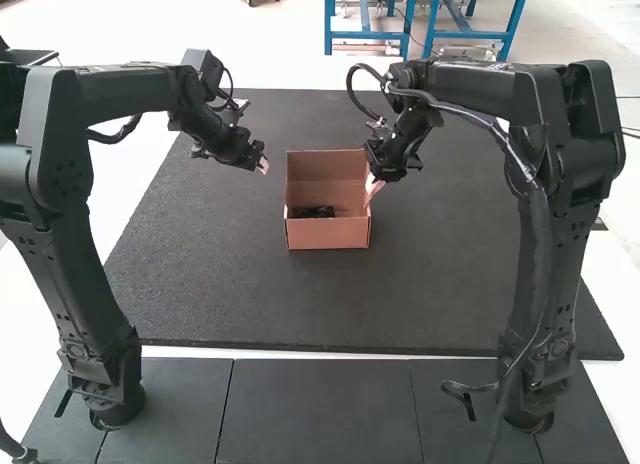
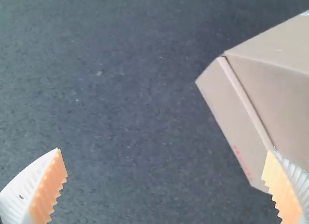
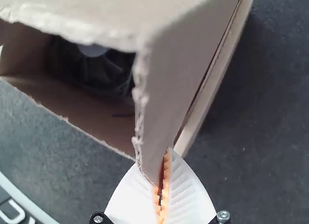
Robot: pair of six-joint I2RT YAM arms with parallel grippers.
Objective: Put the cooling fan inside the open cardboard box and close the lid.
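Risk at left side: The left gripper (image 1: 258,165), with white ribbed fingers and orange pads, was just beside the far-left corner of the brown open cardboard box (image 1: 328,229). In my judgement a push from there could slide or turn the box on the dark grey mat (image 1: 200,284), because the box looked light and only one flap was held.
Risk at the middle: The black cooling fan (image 1: 316,212) lay inside the box, on its floor. If the box tipped, the fan could shift and block the lid, which was not yet closed.
Risk at right side: The thin side flap (image 3: 159,113) could crease or tear if it was pulled too hard. A pull upward could also lift the whole box.
Left arm pose: It reached in from the left, well above the mat. The jaws were wide apart and held nothing; one fingertip (image 2: 285,190) was close to the box wall.
Right arm pose: It came from the right with the wrist bent down. The right gripper (image 3: 161,185) had its jaws pressed together on the edge of the side flap.
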